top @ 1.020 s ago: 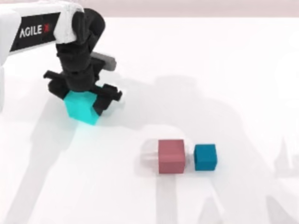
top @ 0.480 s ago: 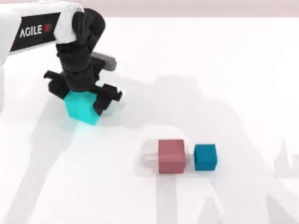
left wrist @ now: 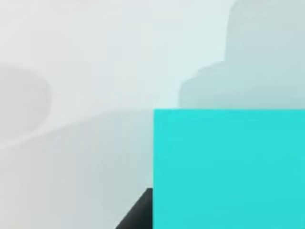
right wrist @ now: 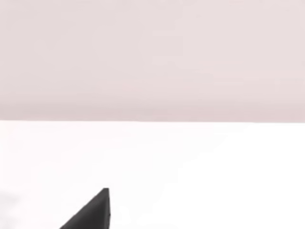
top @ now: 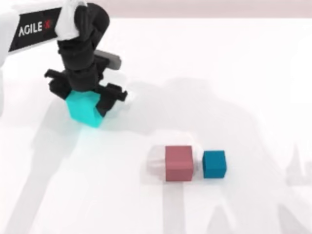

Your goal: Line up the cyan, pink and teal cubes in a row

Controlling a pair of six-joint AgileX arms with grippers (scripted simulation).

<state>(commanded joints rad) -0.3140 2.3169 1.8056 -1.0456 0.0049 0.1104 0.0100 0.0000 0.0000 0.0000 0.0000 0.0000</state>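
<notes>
left tool [top: 84, 93] grips cyan cube [top: 85, 109], well apart from pink cube [top: 179, 163].

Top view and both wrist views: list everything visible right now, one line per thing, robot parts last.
cyan cube: one, bright light cyan, far left of the table, between the left tool's fingers.
pink cube: one, dusty pink, near centre, on the table.
teal cube: one, dark teal-blue, just right of the pink cube, small gap between.
table: one, white.
left tool: one, black, shut on the cyan cube, far left.
right tool: only a dark finger tip in the right wrist view; absent from the top view.
</notes>
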